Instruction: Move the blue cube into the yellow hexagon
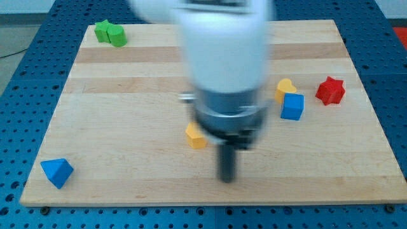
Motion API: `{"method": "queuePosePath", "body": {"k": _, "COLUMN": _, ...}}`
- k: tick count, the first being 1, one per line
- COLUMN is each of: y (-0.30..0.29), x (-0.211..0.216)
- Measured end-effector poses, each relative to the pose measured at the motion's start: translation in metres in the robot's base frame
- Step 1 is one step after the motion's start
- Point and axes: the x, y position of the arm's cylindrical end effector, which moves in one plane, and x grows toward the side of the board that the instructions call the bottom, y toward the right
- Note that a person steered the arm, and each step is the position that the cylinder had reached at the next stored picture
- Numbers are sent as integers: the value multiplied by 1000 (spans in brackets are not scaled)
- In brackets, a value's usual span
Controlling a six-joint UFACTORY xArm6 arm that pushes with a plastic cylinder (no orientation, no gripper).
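Note:
The blue cube [292, 106] sits at the board's right, touching a yellow block [285, 88] just above and to its left. Another yellow block [196, 136], the more hexagon-like one, lies near the board's middle, partly hidden by the arm. My tip [227, 179] is blurred and moves low over the board below the middle, to the lower right of the middle yellow block and well to the lower left of the blue cube.
A red star-like block [331, 90] lies at the right of the wooden board [127, 95]. Two green blocks [110, 32] sit at the top left. A blue triangular block [56, 171] lies at the bottom left. The arm's white body [219, 51] hides the top middle.

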Motion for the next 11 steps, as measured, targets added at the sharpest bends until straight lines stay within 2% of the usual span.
{"method": "queuePosePath", "body": {"k": 1, "y": 127, "x": -23}}
{"method": "queuePosePath", "body": {"k": 2, "y": 174, "x": -63}}
{"method": "queuePosePath", "body": {"k": 3, "y": 143, "x": -111}}
{"method": "queuePosePath", "body": {"k": 4, "y": 123, "x": -138}}
{"method": "queuePosePath", "body": {"k": 5, "y": 83, "x": -146}}
{"method": "queuePosePath", "body": {"k": 7, "y": 23, "x": -118}}
{"method": "queuePosePath", "body": {"k": 9, "y": 17, "x": -70}}
{"method": "queuePosePath", "body": {"k": 11, "y": -54, "x": -69}}
